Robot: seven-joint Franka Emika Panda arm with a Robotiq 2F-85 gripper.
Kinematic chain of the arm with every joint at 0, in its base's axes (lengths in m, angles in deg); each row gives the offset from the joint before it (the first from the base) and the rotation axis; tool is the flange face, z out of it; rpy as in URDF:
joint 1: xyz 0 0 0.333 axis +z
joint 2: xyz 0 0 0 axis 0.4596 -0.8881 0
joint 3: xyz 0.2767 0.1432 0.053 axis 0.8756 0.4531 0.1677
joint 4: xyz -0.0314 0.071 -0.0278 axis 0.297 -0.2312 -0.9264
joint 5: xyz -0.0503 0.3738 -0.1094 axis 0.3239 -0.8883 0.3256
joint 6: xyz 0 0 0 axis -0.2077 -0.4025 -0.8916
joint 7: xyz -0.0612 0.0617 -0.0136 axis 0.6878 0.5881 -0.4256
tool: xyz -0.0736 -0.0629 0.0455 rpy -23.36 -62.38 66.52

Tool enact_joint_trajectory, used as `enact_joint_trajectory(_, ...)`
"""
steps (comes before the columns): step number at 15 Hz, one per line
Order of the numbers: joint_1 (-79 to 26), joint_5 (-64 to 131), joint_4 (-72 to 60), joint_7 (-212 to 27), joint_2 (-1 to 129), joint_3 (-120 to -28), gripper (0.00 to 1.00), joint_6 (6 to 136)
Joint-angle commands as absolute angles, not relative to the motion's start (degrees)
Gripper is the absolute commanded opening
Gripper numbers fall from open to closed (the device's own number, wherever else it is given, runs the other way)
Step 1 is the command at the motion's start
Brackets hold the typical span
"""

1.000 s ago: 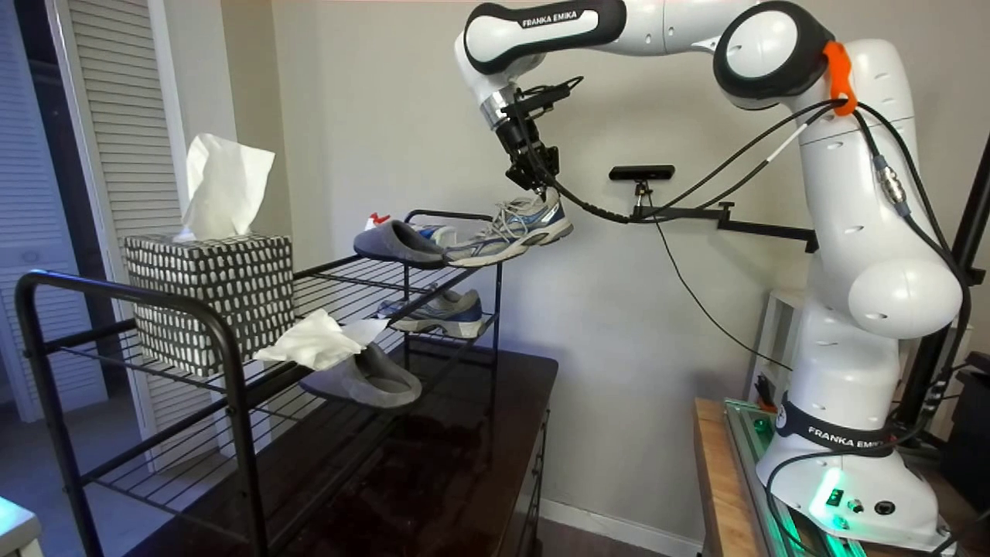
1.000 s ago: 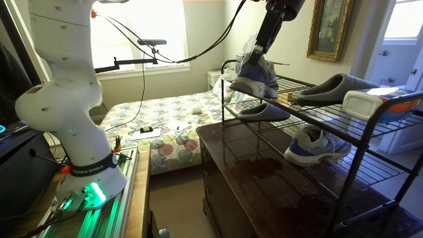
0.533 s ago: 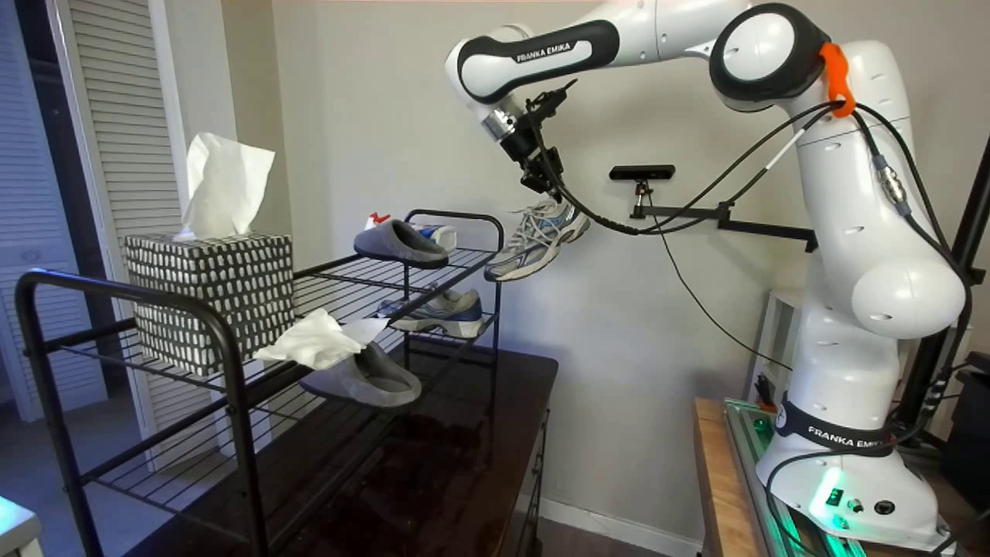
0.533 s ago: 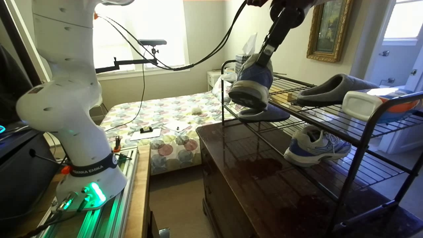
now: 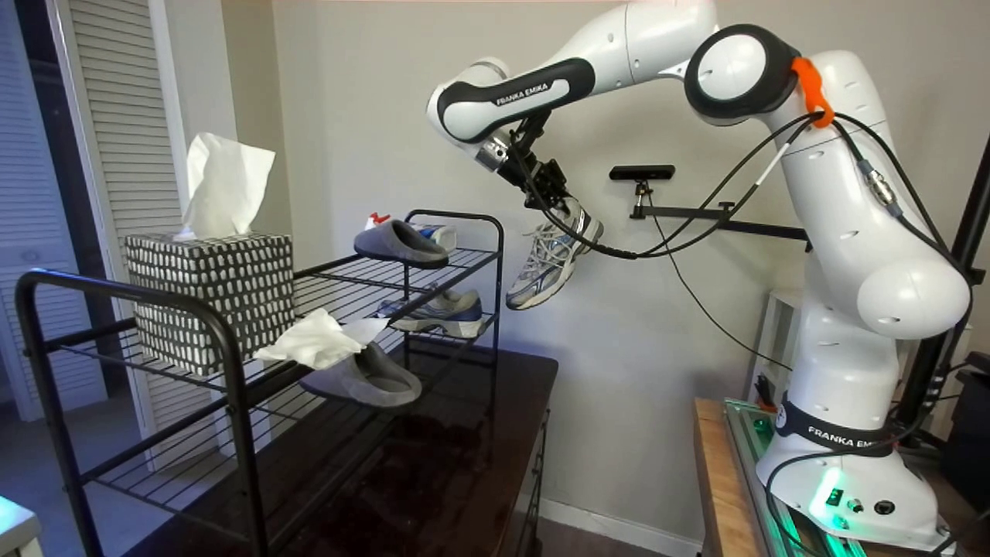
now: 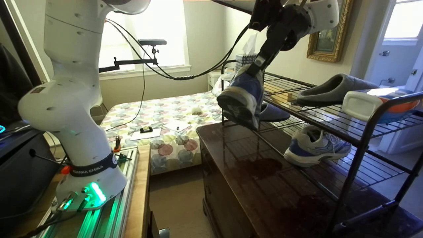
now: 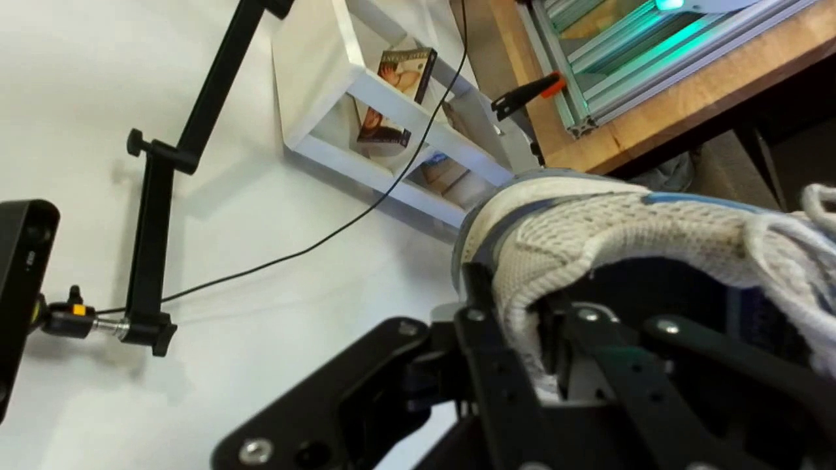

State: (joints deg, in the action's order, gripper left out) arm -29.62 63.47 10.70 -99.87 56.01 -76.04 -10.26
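Observation:
A grey, white and blue running shoe (image 5: 551,261) hangs in the air, its toe tilted steeply down. My gripper (image 5: 558,203) is shut on the heel collar. In the wrist view, one finger of the gripper (image 7: 516,300) goes inside the shoe opening and the other presses behind the heel. That shoe (image 6: 243,96) is off the near end of the black wire rack (image 5: 499,286) and partly hides a grey slipper (image 6: 276,113) on the lower shelf. A matching shoe (image 6: 314,147) lies on that shelf too. Another grey slipper (image 6: 337,89) sits on the upper shelf.
A patterned tissue box (image 5: 209,302), loose tissue (image 5: 317,340) and a wipes pack (image 6: 360,104) are on the rack. It stands on a dark dresser (image 5: 441,433). A camera (image 5: 642,172) on a wall-side bracket is near the gripper. A bed (image 6: 158,119) stands behind.
Gripper and held shoe have moved off the upper shelf, away from the rack toward the robot's base, and lower. The shoe has tipped from nearly level to toe-down. The grip stayed shut.

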Motion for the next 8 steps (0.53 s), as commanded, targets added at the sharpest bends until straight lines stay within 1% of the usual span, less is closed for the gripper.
enact_joint_trajectory(1, -29.7, 57.9, 15.3, -105.4, 54.0, -76.8, 0.05, -17.8)
enact_joint_trajectory(3, -30.7, 51.5, 15.0, -108.3, 55.6, -77.7, 0.05, -19.6)
enact_joint_trajectory(4, -30.6, 47.9, 9.9, -110.5, 58.3, -79.4, 0.05, -16.4)
enact_joint_trajectory(8, -32.2, 35.9, 7.3, -116.1, 61.9, -81.7, 0.05, -16.7)
